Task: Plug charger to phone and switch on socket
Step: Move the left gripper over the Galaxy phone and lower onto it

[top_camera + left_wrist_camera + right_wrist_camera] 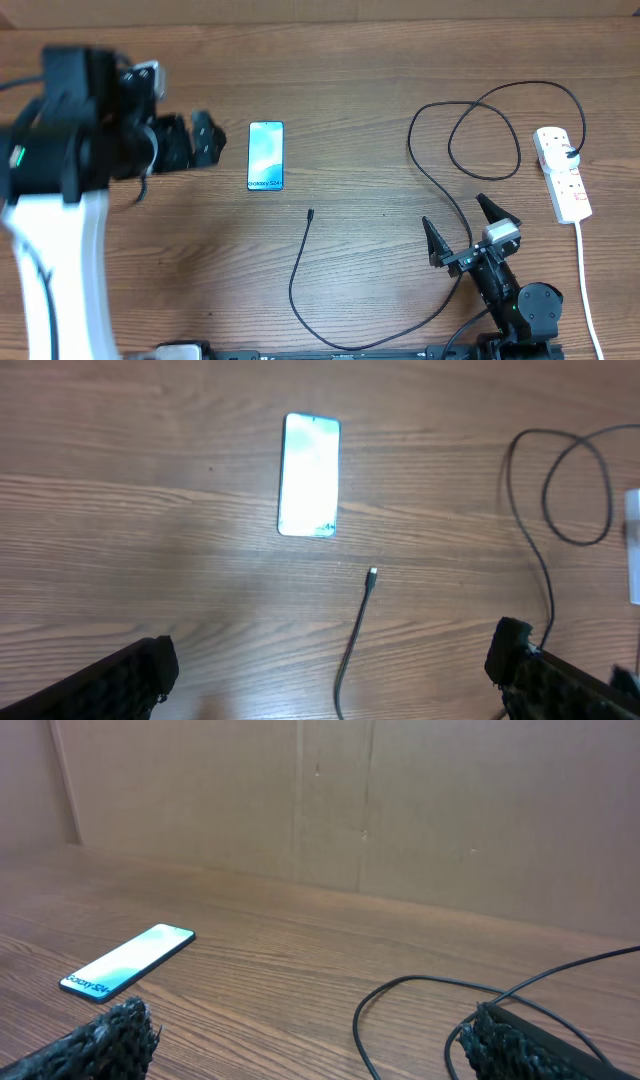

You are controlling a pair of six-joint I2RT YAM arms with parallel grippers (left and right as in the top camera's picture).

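Observation:
The phone (266,156) lies flat on the wooden table, blue-teal screen up, lettering at its near end; it also shows in the left wrist view (310,475) and the right wrist view (128,961). The charger cable (440,190) loops from the socket across the table, and its plug tip (311,213) lies free below and right of the phone, also seen in the left wrist view (372,575). The white socket strip (562,172) lies at the far right. My left gripper (200,140) is open, raised left of the phone. My right gripper (462,228) is open, low at the front right, above the cable.
The strip's white lead (584,280) runs from the strip toward the front edge at the right. A brown cardboard wall (400,810) stands behind the table in the right wrist view. The cable lies on the table below my right fingers.

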